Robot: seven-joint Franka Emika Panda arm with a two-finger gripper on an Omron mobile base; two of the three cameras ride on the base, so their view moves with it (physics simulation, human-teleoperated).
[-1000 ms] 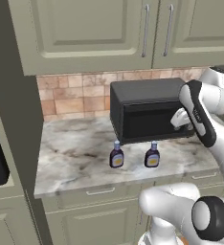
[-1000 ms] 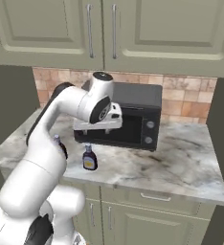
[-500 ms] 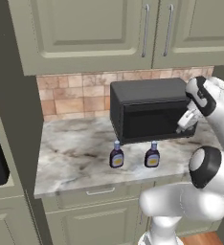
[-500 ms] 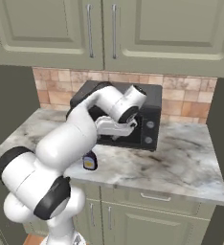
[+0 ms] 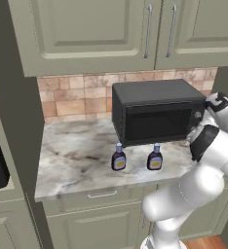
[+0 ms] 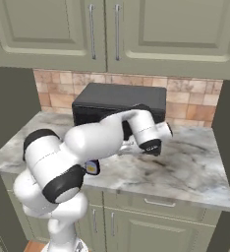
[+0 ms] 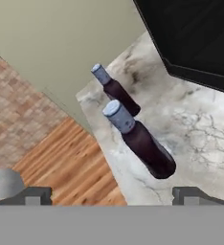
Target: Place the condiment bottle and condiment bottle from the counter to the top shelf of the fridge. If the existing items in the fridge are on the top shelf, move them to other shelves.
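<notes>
Left base view gives you both condiment bottles point(image 5: 119, 158) point(image 5: 155, 157) upright on the counter point(image 5: 77, 160), side by side just before the black microwave point(image 5: 157, 116), with the arm bent at the right.

Right base view puts the arm across the microwave front; one bottle's label point(image 6: 91, 168) peeks out under it.

Hand view shows you the gripper point(image 7: 113, 195) with jaws spread wide, holding nothing, with both bottles ahead near the counter's edge.

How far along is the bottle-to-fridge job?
Done: nothing. Both condiment bottles stand upright on the counter, in front of the microwave. In hand: nothing; the gripper is open, looking at the bottles from above at an angle. Left: pick and shelve both.
</notes>
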